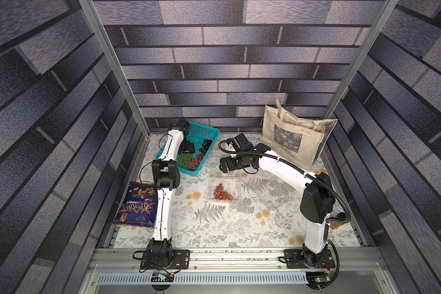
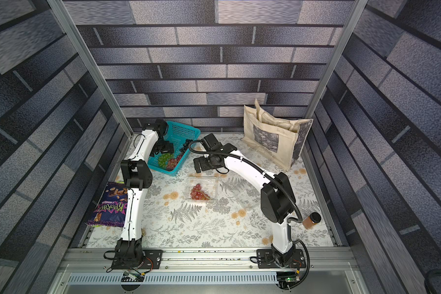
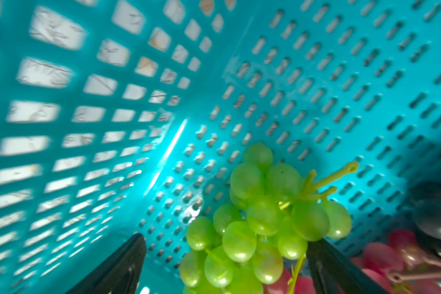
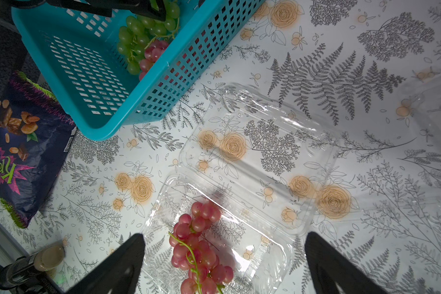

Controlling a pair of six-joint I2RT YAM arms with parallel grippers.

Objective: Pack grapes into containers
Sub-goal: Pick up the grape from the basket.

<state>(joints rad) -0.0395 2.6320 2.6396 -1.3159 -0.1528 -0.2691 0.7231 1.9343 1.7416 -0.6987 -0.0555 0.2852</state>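
- Packed: red bunch (image 1: 220, 192) in open container (image 1: 236, 182).
- Unpacked, in basket (image 1: 209, 131): green bunch (image 3: 262, 219), second red bunch (image 1: 196, 161), black bunch (image 1: 206, 145).
- Your left hand (image 3: 225, 239) gapes around the green bunch, not gripping it; right hand (image 4: 224, 235) gapes, empty.

Teal basket (image 1: 204, 131), beige tote bag (image 1: 290, 132) (standing upright), purple snack packet (image 1: 135, 203), brown jar (image 2: 312, 221), floral tablecloth (image 1: 214, 224)

The basket (image 1: 204, 131) is teal, the grapes (image 3: 264, 216) green, red and black, the tablecloth (image 1: 214, 229) fern-patterned.
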